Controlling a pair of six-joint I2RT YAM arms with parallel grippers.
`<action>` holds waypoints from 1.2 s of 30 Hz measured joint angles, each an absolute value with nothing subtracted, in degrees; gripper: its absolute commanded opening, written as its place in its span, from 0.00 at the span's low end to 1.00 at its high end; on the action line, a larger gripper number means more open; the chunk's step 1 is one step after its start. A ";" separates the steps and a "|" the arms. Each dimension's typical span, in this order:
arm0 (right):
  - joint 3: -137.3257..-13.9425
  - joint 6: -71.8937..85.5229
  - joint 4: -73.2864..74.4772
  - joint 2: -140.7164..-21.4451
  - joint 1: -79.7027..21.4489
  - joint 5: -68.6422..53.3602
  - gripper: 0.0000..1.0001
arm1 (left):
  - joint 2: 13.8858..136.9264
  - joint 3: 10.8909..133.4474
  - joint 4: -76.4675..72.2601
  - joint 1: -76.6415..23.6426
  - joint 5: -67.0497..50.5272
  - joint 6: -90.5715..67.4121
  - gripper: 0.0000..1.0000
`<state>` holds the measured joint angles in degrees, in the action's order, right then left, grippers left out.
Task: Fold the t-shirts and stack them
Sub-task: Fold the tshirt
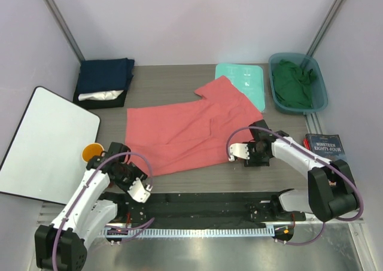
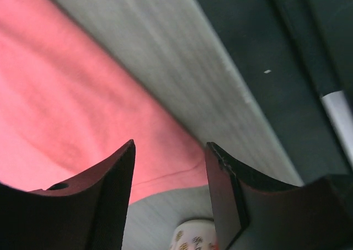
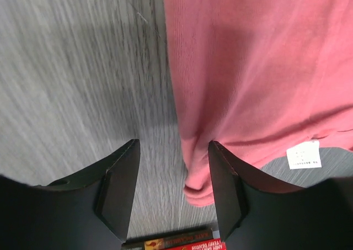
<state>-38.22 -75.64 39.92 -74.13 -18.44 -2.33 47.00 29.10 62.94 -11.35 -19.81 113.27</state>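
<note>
Pale lilac-white walls [image 1: 197, 20] close in a grey wood-grain table [image 1: 167, 79] on three sides, with slim metal posts [image 1: 58, 20] running up the two back corners. The light is soft and even. A brushed steel surface [image 1: 197, 253] lies along the near edge

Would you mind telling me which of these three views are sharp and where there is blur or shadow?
Top external view: evenly lit and sharp, the coral-red cloth t-shirt crisp on the grey wood-grain table. Left wrist view: soft throughout, shirt and table grain smeared. Right wrist view: shirt weave sharp, table grain streaked at left, a soft shadow beneath the right gripper.
</note>
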 measured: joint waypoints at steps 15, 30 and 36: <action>-38.06 -75.77 24.16 -79.94 -18.44 1.19 0.48 | 45.60 22.81 62.78 -11.35 -20.45 113.45 0.33; -37.95 -76.34 24.84 -80.29 -18.44 0.64 0.03 | 50.39 22.39 52.84 -11.38 -20.03 114.52 0.00; -38.04 -76.75 31.92 -77.45 -18.44 -0.56 0.01 | 49.15 23.29 57.23 -11.42 -18.96 114.48 0.00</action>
<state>-38.04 -76.75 31.92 -77.45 -18.44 -0.56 49.15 23.29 57.23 -11.42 -18.96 114.48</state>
